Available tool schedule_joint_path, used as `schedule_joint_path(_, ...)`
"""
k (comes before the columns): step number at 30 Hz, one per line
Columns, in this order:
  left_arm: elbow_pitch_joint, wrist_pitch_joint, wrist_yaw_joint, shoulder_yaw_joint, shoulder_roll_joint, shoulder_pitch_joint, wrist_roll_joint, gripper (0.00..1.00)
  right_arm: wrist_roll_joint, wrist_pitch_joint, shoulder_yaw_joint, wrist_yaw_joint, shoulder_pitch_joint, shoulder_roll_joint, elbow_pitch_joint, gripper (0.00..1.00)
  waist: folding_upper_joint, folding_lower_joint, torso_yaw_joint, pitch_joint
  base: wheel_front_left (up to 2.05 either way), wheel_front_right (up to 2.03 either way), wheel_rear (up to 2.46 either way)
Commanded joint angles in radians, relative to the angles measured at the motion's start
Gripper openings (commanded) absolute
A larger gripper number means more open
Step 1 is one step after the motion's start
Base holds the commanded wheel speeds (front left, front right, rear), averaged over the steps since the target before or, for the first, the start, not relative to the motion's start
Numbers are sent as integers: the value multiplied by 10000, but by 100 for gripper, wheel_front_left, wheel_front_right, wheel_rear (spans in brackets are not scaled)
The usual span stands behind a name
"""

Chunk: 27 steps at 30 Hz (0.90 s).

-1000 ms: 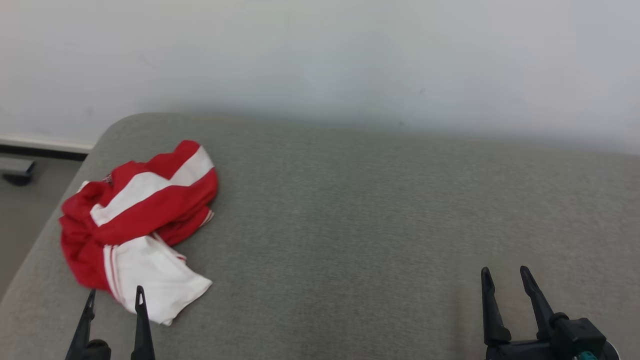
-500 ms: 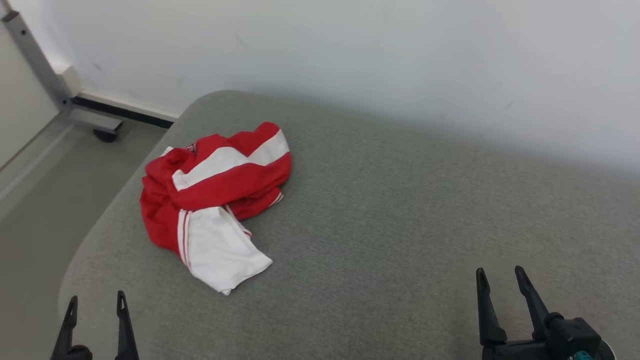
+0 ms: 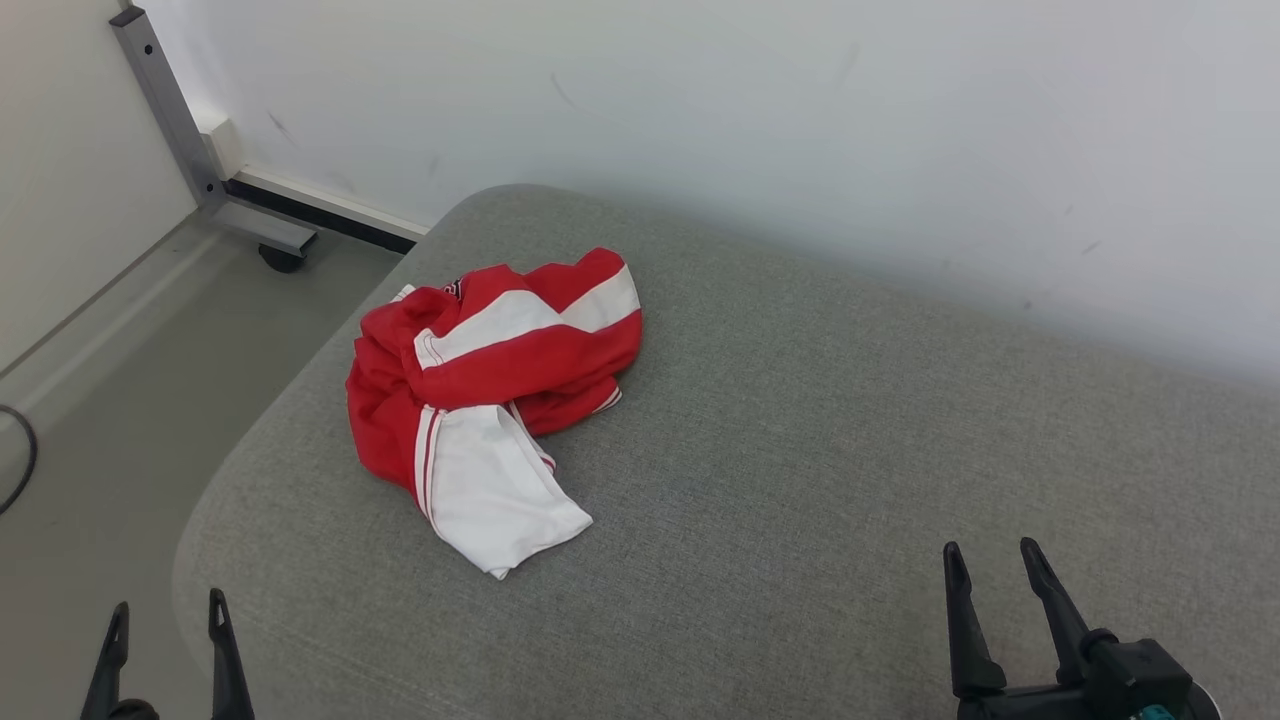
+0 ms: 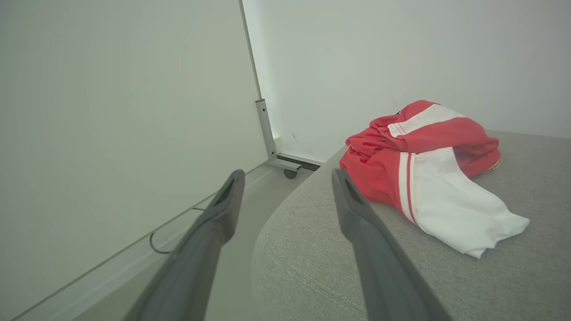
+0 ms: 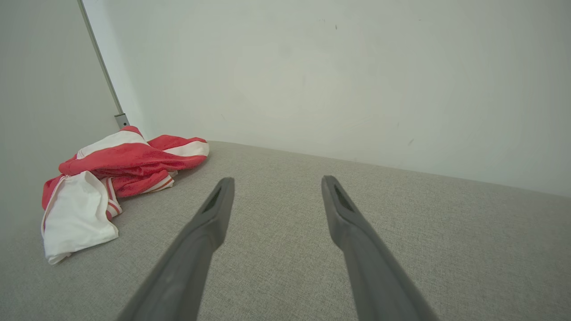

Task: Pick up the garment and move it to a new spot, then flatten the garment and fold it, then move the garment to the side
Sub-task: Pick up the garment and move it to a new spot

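1. Garment lies crumpled near the left edge of the cushion, untouched.
2. Left gripper and right gripper are both spread wide, empty, apart from it.
3. My worry: pinching one loose layer could drag it overboard.

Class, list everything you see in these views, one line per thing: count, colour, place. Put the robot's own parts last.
garment: one, red and white, crumpled on the padded surface, near its far left corner
padded surface: one, grey, against the wall
wall: one, white, behind the surface
metal frame: one, grey, far left
floor: one, pale grey, left
cable: one, dark, on the floor
left gripper: one, dark, open, lower left
right gripper: one, dark, open, lower right
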Motion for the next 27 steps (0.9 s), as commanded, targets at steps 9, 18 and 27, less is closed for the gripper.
schedule_joint_path(9,-136,-35,9,228,-66,120,103,100,79,-7,63,33,103,5,23,100,0,0,-208,12,0,0,0)
schedule_joint_path(18,-38,-34,-363,557,-42,-952,-344,100,-267,-7,183,33,-333,5,-77,100,0,0,-988,563,0,0,0)
schedule_joint_path(27,498,-35,-966,1311,507,-3305,-933,100,-698,-7,115,31,-1106,2,-289,100,0,0,-2633,1918,0,0,0)
